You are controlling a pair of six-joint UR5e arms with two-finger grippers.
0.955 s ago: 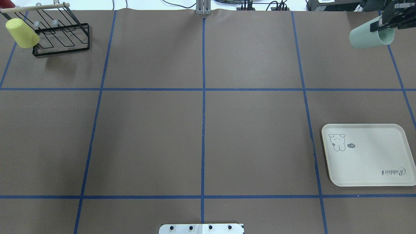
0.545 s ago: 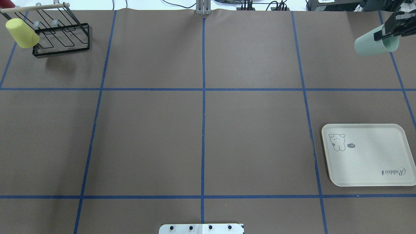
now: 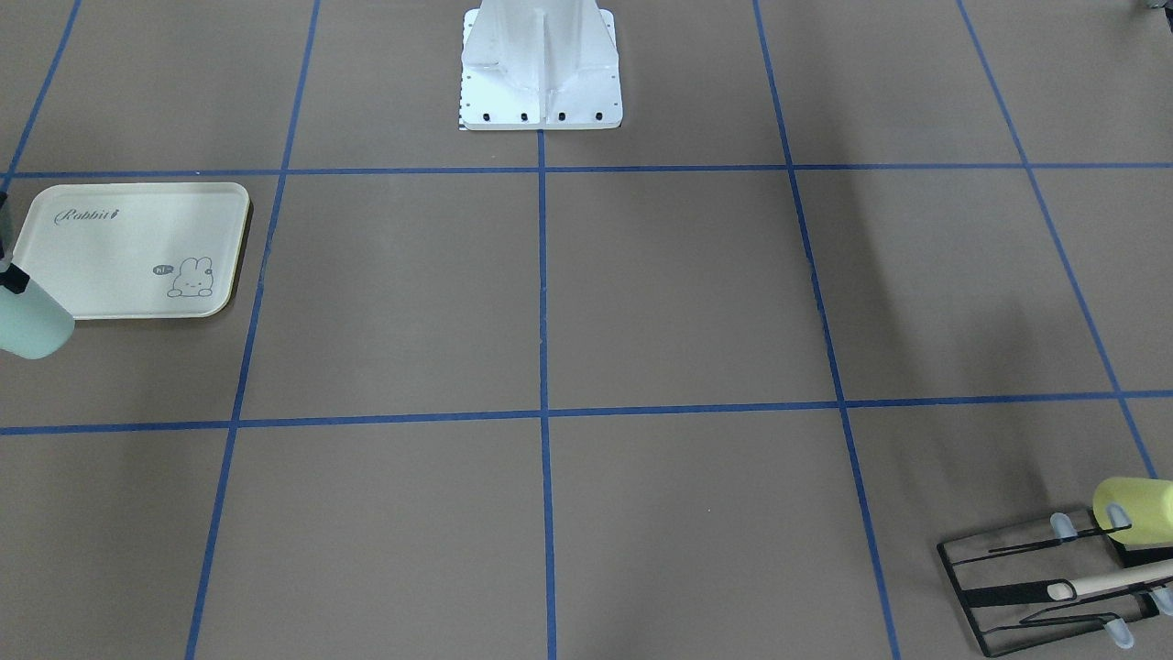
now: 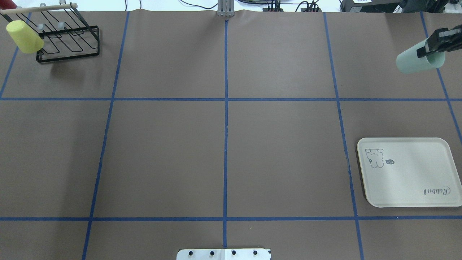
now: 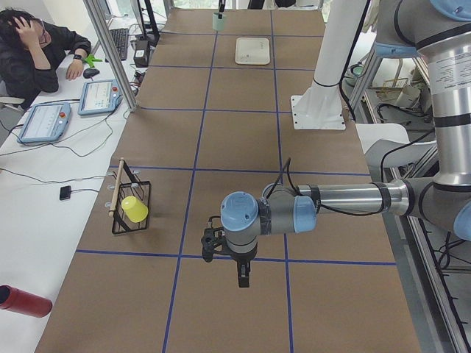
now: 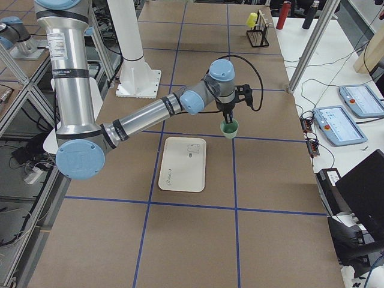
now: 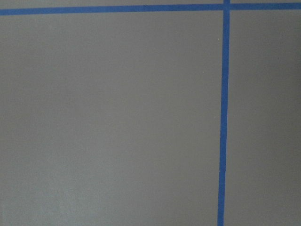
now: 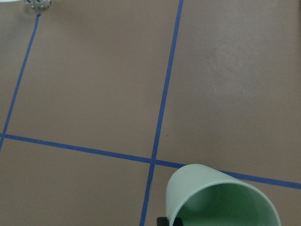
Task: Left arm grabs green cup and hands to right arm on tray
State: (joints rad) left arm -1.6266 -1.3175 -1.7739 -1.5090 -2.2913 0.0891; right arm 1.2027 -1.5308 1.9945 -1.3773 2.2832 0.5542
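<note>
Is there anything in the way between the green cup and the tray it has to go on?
No, nothing visible. The right gripper holds the green cup up in the air, beyond the far edge of the tray. Between them shows only the brown table, and nothing lies on the tray.

front view | green cup (image 3: 37,325) cut by left edge | yellow cup (image 3: 1141,500) cut by right edge
</note>
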